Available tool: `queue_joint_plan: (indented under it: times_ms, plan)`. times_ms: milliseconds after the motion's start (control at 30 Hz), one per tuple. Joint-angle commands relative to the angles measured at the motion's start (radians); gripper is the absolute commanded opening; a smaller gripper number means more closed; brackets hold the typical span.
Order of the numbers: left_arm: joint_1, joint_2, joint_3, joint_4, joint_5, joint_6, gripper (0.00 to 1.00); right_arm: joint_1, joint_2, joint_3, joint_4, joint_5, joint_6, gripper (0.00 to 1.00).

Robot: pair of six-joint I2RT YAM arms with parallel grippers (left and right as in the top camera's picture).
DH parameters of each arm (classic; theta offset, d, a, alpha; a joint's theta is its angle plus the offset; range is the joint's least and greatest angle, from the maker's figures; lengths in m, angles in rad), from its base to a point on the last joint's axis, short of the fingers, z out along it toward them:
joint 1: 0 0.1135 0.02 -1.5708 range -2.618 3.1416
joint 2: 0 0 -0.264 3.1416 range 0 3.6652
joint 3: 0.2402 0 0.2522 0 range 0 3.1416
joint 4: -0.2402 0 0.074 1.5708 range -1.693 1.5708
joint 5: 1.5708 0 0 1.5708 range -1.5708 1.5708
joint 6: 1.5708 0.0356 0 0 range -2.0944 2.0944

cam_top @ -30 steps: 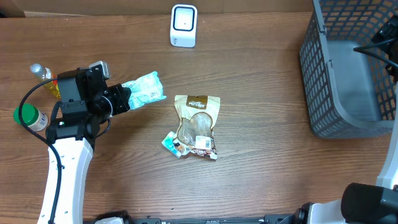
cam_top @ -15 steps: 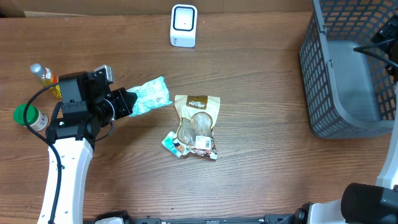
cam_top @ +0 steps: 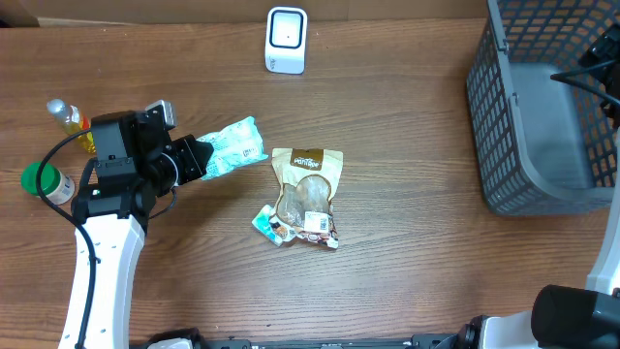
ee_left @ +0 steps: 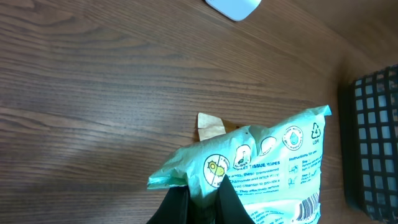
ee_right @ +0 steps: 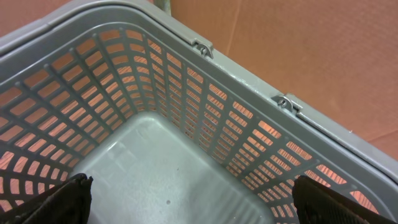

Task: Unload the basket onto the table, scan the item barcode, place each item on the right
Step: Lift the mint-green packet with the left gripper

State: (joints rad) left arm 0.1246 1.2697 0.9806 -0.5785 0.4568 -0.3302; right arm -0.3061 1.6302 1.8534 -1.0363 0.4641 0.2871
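Observation:
My left gripper (cam_top: pixel 199 158) is shut on one end of a mint-green wipes packet (cam_top: pixel 231 147), which it holds above the table left of centre. In the left wrist view the packet (ee_left: pixel 261 162) fills the lower right, pinched between my dark fingers (ee_left: pixel 233 205), and its barcode (ee_left: pixel 309 208) faces the camera at the bottom edge. The white scanner (cam_top: pixel 286 40) stands at the back centre and its edge (ee_left: pixel 233 7) shows at the top of the wrist view. My right gripper (ee_right: pixel 199 205) hangs open over the grey basket (ee_right: pixel 186 155), holding nothing.
A brown pouch (cam_top: pixel 308 184) lies mid-table with a small packet (cam_top: pixel 269 223) at its lower left. A green-capped bottle (cam_top: pixel 44 181) and a yellow bottle (cam_top: pixel 66 114) stand at the far left. The basket (cam_top: pixel 542 107) occupies the right side.
My left gripper carried the wipes packet slightly right, towards the brown pouch, then held still. The right arm has not moved.

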Motion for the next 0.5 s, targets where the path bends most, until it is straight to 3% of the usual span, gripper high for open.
queue_joint_plan:
  times_ms: [0, 467]
  plan:
    - [-0.001, -0.023, 0.004, 0.015, 0.011, -0.006, 0.04, 0.0, -0.001, 0.005, 0.005, 0.014, -0.004, 1.0]
    - [-0.001, -0.022, 0.085, 0.083, -0.076, -0.008, 0.04, 0.0, -0.001, 0.005, 0.005, 0.014, -0.004, 1.0]
